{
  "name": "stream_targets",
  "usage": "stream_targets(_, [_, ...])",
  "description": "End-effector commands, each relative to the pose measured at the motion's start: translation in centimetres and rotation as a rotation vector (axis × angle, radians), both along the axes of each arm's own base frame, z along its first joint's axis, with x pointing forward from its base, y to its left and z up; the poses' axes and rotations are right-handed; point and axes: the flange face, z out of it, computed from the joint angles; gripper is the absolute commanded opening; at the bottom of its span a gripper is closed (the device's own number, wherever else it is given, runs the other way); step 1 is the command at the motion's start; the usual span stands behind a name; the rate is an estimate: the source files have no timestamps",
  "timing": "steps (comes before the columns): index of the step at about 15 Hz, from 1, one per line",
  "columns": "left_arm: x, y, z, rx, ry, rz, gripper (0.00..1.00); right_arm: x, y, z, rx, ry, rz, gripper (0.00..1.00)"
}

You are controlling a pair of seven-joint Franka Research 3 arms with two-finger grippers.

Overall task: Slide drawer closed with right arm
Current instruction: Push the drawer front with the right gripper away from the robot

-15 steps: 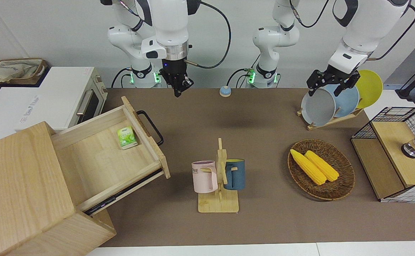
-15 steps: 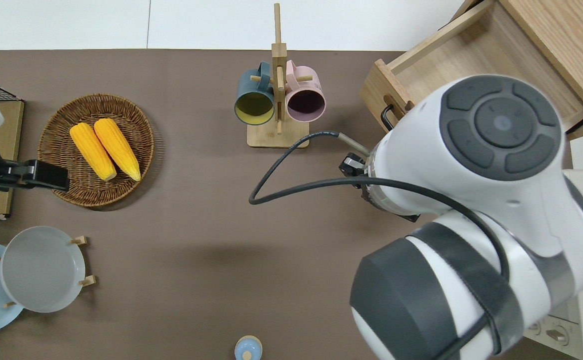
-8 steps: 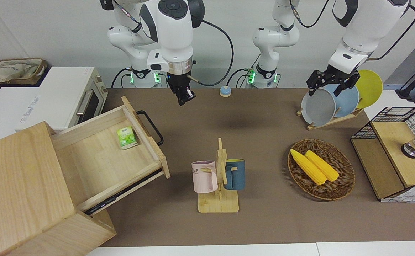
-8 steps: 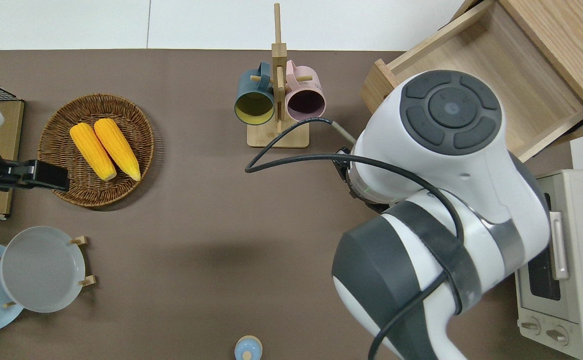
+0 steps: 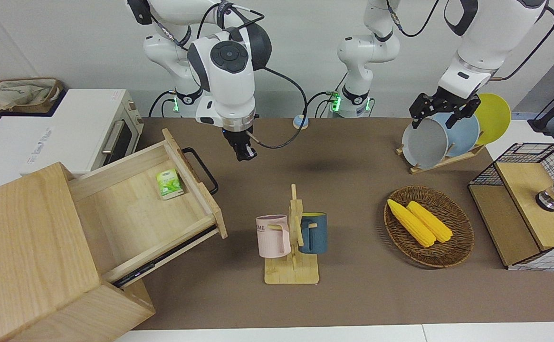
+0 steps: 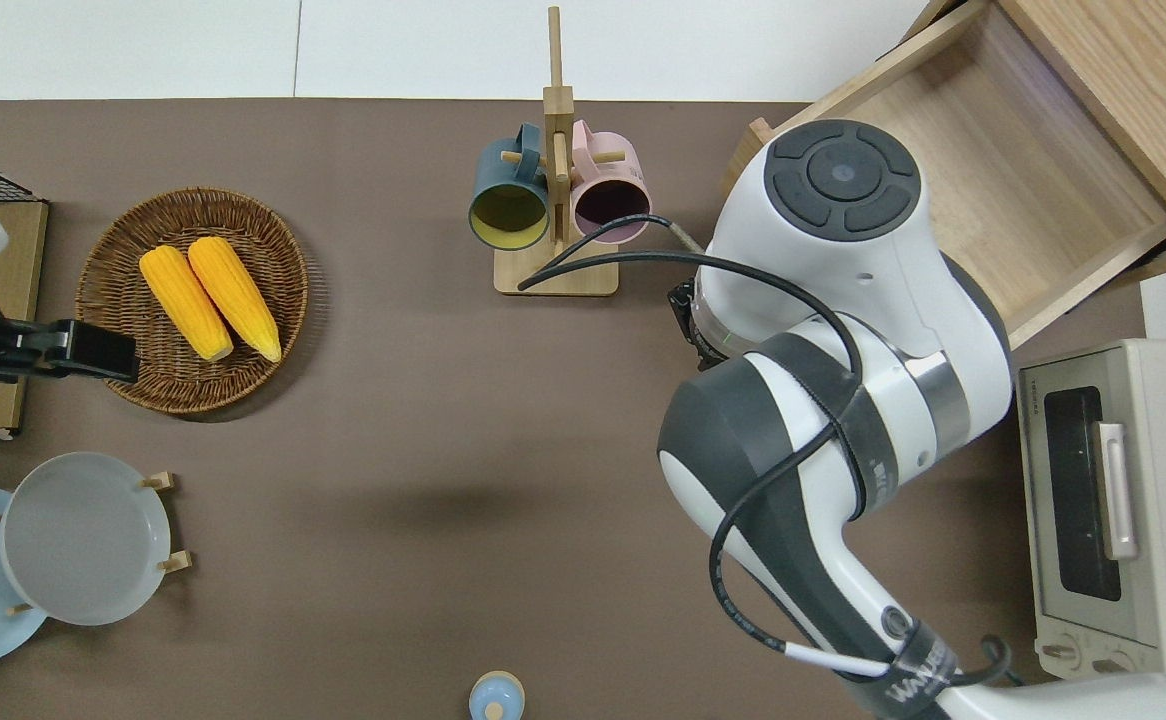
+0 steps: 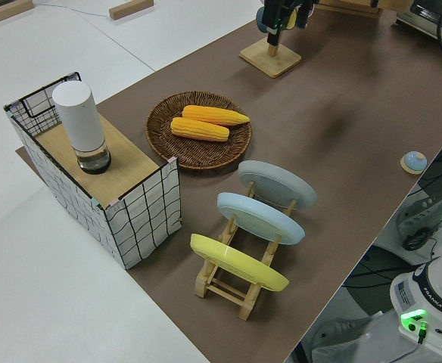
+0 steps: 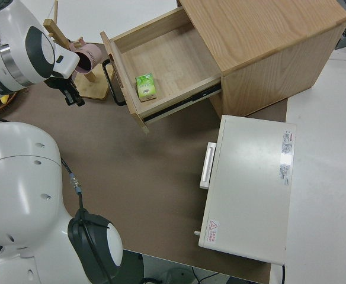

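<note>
Drawer (image 5: 148,204) pulled well out of the cabinet (image 5: 25,247) at the right arm's end of the surface (image 5: 343,156), a small green packet (image 5: 169,183) inside. Front panel with black loop handle (image 5: 202,169) facing the table's middle; slide axis running diagonally back into the cabinet. Likely stiff wood on rails, light to push; best pressed flat on the front panel near the handle. Right claw (image 5: 245,153) in the air, just clear of that handle, holding nothing; fingers shut. Left arm parked.
</note>
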Motion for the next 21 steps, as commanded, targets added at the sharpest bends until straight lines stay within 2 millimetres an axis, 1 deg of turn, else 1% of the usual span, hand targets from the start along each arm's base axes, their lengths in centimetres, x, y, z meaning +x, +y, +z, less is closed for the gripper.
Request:
stream_targets(1, [0.2, 0.1, 0.3, 0.016, 0.006, -0.011, 0.99, 1.2, -1.3, -1.5, -0.025, -0.005, -0.036, 0.0])
stream_targets(2, [0.2, 0.1, 0.4, 0.016, 0.005, -0.011, 0.99, 1.3, -1.5, -1.7, -0.031, -0.005, -0.036, 0.0])
stream_targets(4, [0.2, 0.1, 0.3, 0.016, 0.006, -0.011, 0.99, 2.0, -2.9, -2.3, -0.057, -0.005, -0.05, 0.0])
stream_targets(7, [0.2, 0.1, 0.4, 0.016, 0.005, -0.011, 0.99, 3.0, -4.3, -3.5, -0.077, 0.003, -0.056, 0.0])
stream_targets(11, [0.2, 0.1, 0.4, 0.016, 0.005, -0.011, 0.99, 4.3, -5.5, -4.0, -0.077, -0.035, -0.05, 0.0])
stream_targets(13, [0.2, 0.1, 0.3, 0.016, 0.006, -0.011, 0.99, 4.7, -5.8, -3.9, -0.073, -0.053, -0.037, 0.0])
stream_targets(15, [0.2, 0.1, 0.3, 0.016, 0.006, -0.011, 0.99, 5.5, -6.6, -3.7, -0.072, -0.085, -0.036, 0.0])
stream_targets(17, [0.2, 0.1, 0.4, 0.016, 0.005, -0.011, 0.99, 6.0, -6.9, -3.5, -0.063, -0.109, -0.031, 0.0])
stream_targets(21, [0.2, 0.1, 0.3, 0.016, 0.006, -0.011, 0.99, 7.5, -9.6, -2.9, -0.045, -0.151, -0.036, 0.0])
